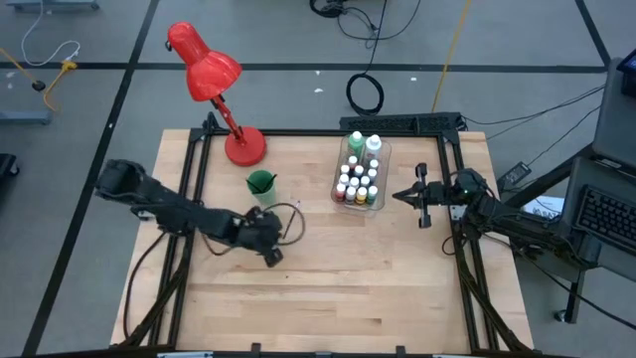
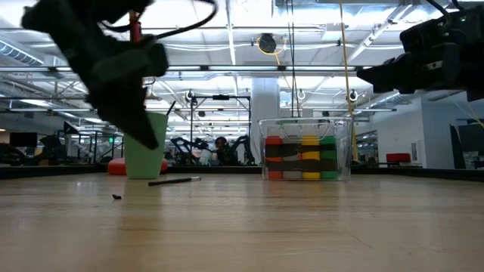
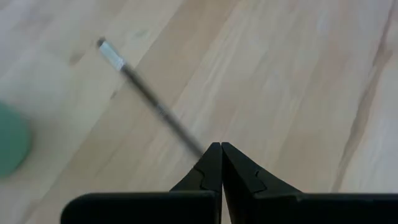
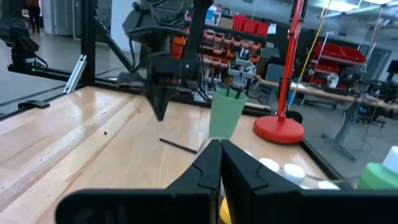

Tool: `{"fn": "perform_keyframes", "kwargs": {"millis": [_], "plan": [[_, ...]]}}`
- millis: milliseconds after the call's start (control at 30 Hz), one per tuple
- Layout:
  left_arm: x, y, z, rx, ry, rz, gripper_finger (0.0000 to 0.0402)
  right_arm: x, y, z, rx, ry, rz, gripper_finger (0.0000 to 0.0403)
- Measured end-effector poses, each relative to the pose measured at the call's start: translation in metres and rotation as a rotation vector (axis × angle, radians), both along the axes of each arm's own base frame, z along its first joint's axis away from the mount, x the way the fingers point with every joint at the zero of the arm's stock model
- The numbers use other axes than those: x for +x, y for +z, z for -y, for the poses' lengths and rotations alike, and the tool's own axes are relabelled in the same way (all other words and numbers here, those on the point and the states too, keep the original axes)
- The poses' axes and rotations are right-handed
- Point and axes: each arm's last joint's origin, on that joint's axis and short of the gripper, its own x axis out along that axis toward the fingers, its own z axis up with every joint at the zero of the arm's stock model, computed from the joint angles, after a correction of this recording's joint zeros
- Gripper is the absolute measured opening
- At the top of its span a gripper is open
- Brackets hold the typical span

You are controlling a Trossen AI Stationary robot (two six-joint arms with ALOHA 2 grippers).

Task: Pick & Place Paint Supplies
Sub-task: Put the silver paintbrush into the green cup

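Wooden bench (image 1: pixel 328 288), pale planks, black frame rails along both sides. Near edge bare. Left tool (image 1: pixel 272 256) sits low over the middle-left, fingers pressed together on nothing; its tip blocks the near end of one thin dark paintbrush (image 3: pixel 149 96) lying flat on the wood, far end with a pale ferrule, blurred. From the low view that brush (image 2: pixel 174 180) lies just in front of the green cup (image 1: pixel 261 184); dark stems stand in the cup, too small to count. Right tool (image 1: pixel 404 196) hovers beside the clear bin (image 1: pixel 363 171), closed and empty. Bin holds small white-capped paint bottles (image 1: pixel 358 183) plus a larger green bottle (image 1: pixel 356 141). Farther back, red lamp (image 1: pixel 211 75) partly overhangs the bench.
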Motion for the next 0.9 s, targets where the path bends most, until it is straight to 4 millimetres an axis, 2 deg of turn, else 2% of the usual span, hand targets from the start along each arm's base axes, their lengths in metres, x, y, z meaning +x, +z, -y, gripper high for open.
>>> {"fn": "perform_keyframes", "kwargs": {"millis": [133,267,400,633,767,900], "plan": [[0.027,-0.001,0.003,0.057,-0.042,-0.073,0.0019,0.0,0.002,0.0,-0.02,0.0,0.019,0.0004],[0.048,-0.001,-0.007,0.043,0.015,-0.151,0.0058,0.0,0.003,0.0,-0.042,0.003,0.032,0.0004],[0.056,-0.017,-0.025,-0.014,0.073,-0.268,0.0107,0.0,0.006,0.0,-0.038,0.005,0.056,0.0004],[0.064,-0.034,-0.046,-0.091,0.135,-0.323,0.0183,0.0,0.006,0.0,-0.034,0.008,0.055,0.0004],[0.064,-0.038,-0.048,-0.085,0.118,-0.343,0.0196,0.0,0.006,0.0,-0.029,0.008,0.052,0.0004],[0.064,-0.039,-0.045,-0.075,0.086,-0.351,0.0173,0.0,0.006,0.0,-0.029,0.008,0.052,0.0004]]}}
